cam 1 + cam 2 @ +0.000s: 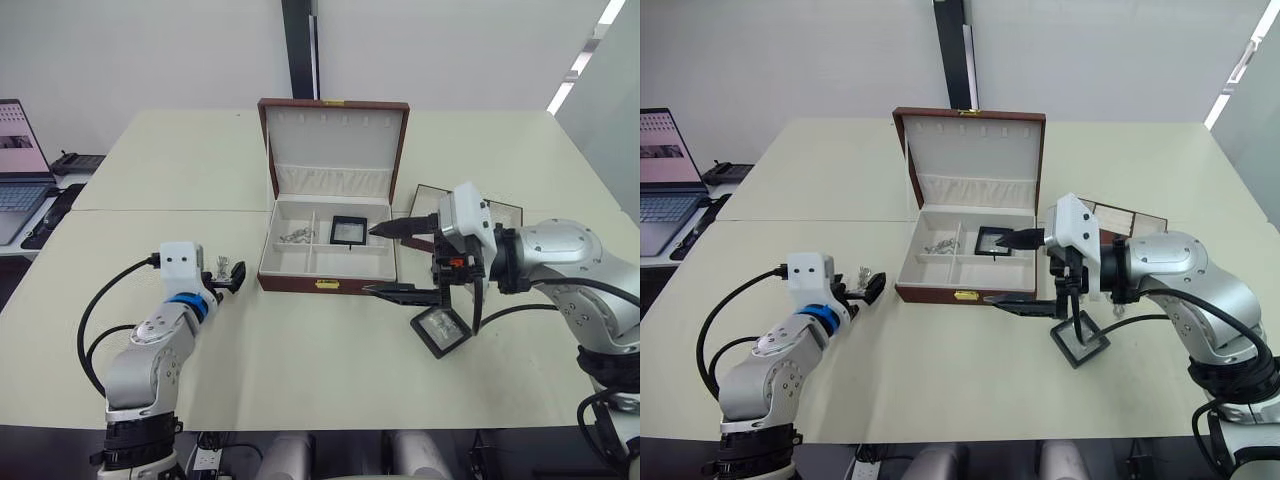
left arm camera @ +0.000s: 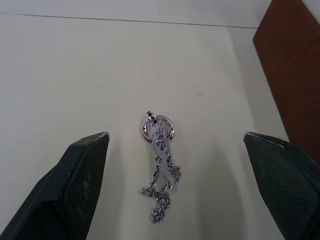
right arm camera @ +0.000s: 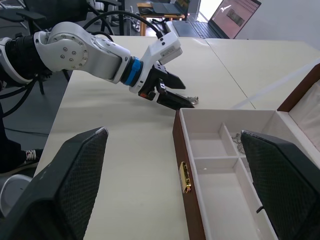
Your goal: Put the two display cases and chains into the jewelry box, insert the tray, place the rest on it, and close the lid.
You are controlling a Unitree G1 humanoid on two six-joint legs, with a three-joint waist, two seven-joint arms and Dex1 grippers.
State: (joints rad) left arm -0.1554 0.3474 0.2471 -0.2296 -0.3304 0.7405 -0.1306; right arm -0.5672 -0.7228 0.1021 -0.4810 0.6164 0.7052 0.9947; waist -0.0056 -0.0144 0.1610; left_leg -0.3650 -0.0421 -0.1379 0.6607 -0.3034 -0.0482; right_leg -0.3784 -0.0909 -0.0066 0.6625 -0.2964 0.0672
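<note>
I can't read any words or numbers here. The laptop screen shows some marks, but they are too small to read.

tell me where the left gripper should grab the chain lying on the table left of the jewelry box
Probably at the bunched links of the chain, below its ring end. It lies flat and stretched out on the table, so come straight down from above; the open left gripper already straddles it crosswise, with the jewelry box wall off to one side.
</note>
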